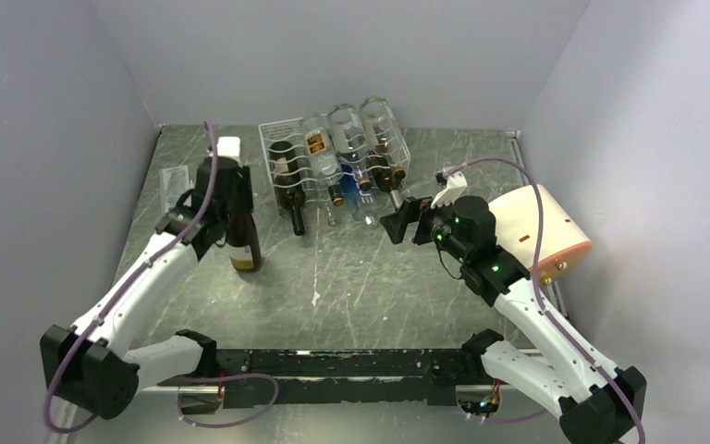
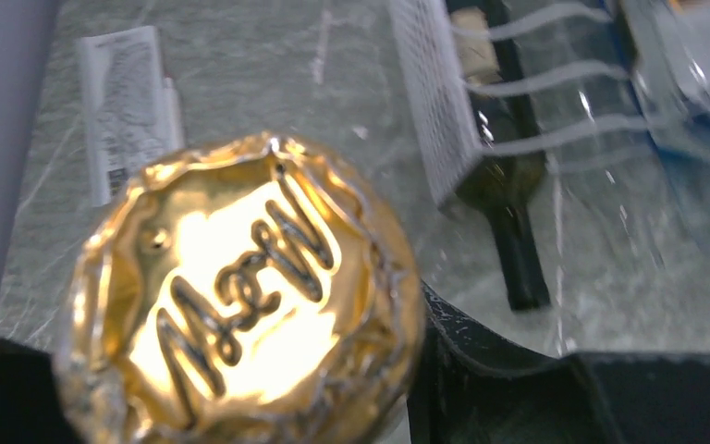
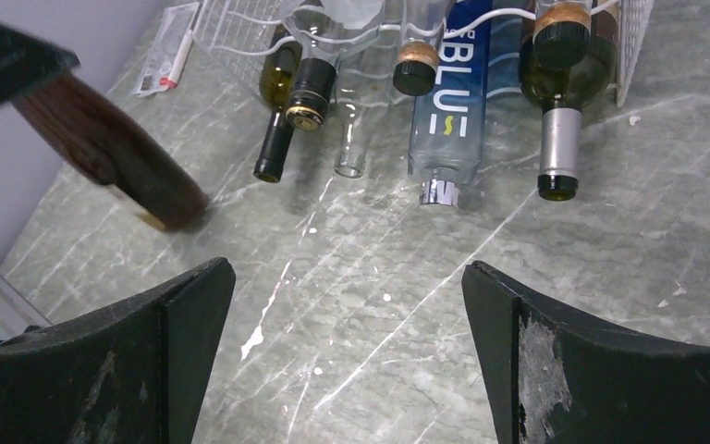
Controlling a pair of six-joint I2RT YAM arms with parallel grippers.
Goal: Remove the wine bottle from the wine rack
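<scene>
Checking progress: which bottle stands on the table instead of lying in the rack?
The dark gold-capped bottle left of the rack, its top in the left gripper; the others lie in the rack.

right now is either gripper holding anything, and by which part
The left gripper holds the wine bottle by its neck, under the gold foil cap; the right gripper is open, empty.

Left wrist view: the wine bottle shows only its gold cap, which hides its body and most of the jaws of the left gripper, while the wine rack beyond is smeared by blur. Right wrist view: the upper edge cuts off the wine rack, and left of it the bottle is a brown blur. The paper slip left of the wine rack carries print too small to read.
</scene>
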